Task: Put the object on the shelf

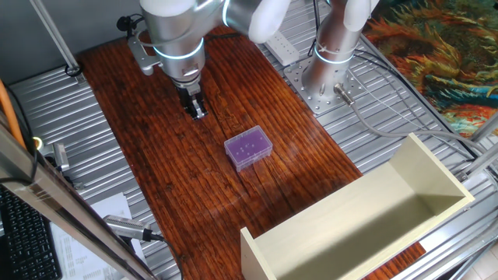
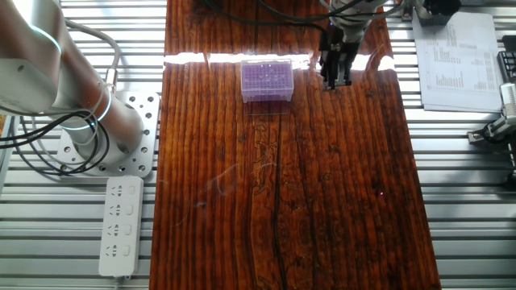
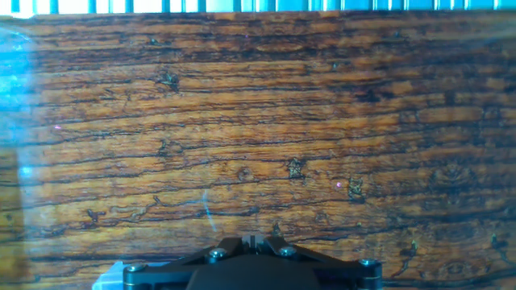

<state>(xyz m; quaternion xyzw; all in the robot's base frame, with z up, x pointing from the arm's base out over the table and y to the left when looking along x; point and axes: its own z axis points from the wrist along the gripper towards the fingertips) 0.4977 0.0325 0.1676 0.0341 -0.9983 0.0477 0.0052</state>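
The purple box lies flat on the wooden table, pale dots on its top; it also shows in the other fixed view. My gripper hangs over the table up and to the left of the box, apart from it, fingers together and holding nothing. In the other fixed view the gripper is to the right of the box. The hand view shows the shut gripper over bare wood. The cream shelf stands at the front right, its open side up; its inside holds nothing.
A second arm's base is bolted at the table's far edge, with cables trailing. A power strip lies beside the wood. A paper sheet, a keyboard and a hand tool sit off the wood.
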